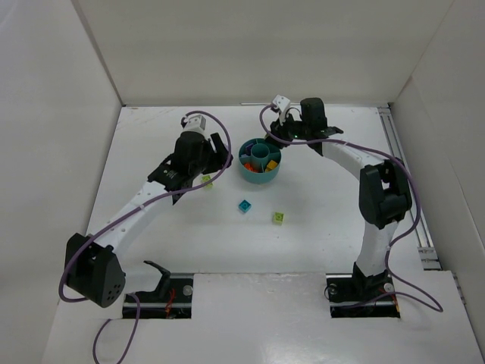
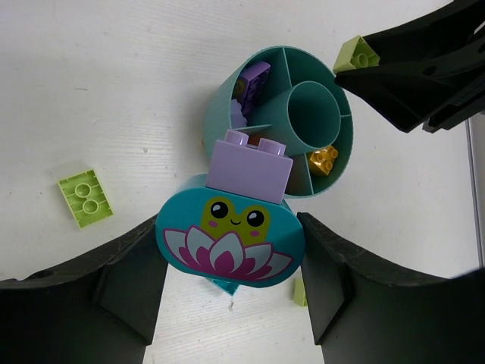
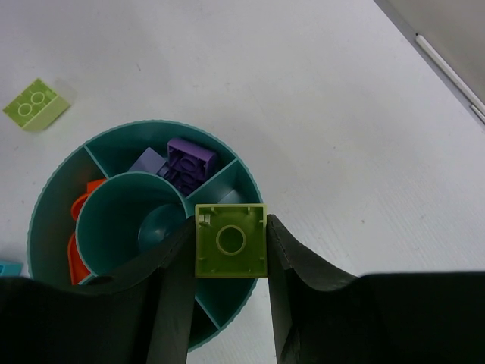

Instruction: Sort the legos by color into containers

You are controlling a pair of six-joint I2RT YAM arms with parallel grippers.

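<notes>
- Clamping from both sides, the left gripper (image 2: pixel 229 254) has its jaws closed on a teal rounded plastic brick (image 2: pixel 227 239) printed with a frog and a pink lotus, with one black finger against each end.
- This brick's long axis runs straight across the gap from finger to finger, and its printed face is turned towards the wrist camera.
- A lilac plastic brick (image 2: pixel 250 167) is stacked on its far side, beyond the fingertips, with its studs pointing ahead towards the round teal plastic dish (image 2: pixel 216 114).
- The dish sits just ahead of the left jaws, with a purple brick (image 2: pixel 254 80) in one wedge and an orange-yellow brick (image 2: pixel 323 159) in another, either side of the central cup (image 2: pixel 314 114).
- Off to the left of those jaws, a lime green flat brick (image 2: pixel 85 197) lies studs-down on the white table (image 1: pixel 326 212), its long axis slanted.
- The right gripper (image 3: pixel 231 246) has its jaws shut on a lime green square brick (image 3: pixel 231 240).
- The hollow underside of this brick faces the wrist camera and its studs point away, down at the dish; being square, it has no long axis.
- It hangs over a wedge section just right of the central cup.
- A small teal brick (image 1: pixel 244 205) and a yellow-green brick (image 1: pixel 278 218) lie on the table, apart from the dish and clear of both jaws.
</notes>
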